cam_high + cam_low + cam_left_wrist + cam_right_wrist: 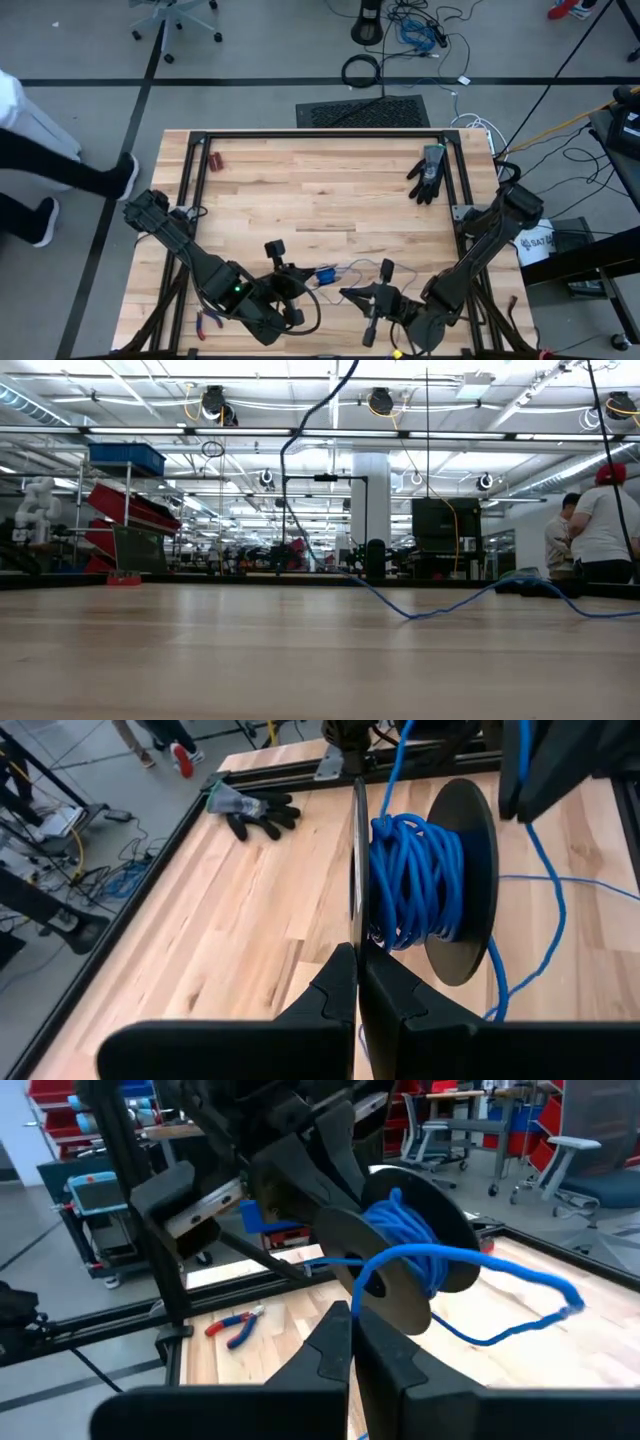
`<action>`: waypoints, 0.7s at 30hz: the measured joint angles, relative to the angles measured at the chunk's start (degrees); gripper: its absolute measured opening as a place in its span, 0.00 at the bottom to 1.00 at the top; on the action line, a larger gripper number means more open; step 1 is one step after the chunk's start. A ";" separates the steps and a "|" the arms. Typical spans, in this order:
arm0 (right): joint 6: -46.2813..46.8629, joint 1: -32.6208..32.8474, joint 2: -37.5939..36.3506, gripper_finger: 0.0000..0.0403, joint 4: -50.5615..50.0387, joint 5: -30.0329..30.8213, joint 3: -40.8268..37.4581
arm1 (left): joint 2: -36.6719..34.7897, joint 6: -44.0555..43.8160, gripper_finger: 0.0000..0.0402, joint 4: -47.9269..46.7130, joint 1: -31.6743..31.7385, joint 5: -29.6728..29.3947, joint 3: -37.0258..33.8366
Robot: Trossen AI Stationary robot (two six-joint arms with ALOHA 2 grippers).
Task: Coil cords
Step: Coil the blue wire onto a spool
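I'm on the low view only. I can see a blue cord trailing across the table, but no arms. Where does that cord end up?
Observer: The blue cord is wound on a black spool, which is between the two arms at the table's front edge.
Operator: Is anything holding the spool?
Observer: Yes, the left gripper is shut on the rim of one flange.
Operator: And the right arm?
Observer: The right gripper is shut too, with its tips on the blue cord. I cannot tell whether it actually pinches the cord.
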 joint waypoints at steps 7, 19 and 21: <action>-2.46 0.68 -2.59 0.00 0.20 -0.15 -0.01 | 0.00 0.20 0.02 -0.02 -0.13 1.11 0.01; -6.09 -2.11 1.06 0.00 2.14 -3.11 5.55 | 0.28 -0.11 0.02 3.06 1.93 -0.46 0.00; -6.81 -2.50 2.56 0.00 2.28 -3.11 7.25 | 0.28 -0.11 0.02 4.03 2.21 -0.48 0.02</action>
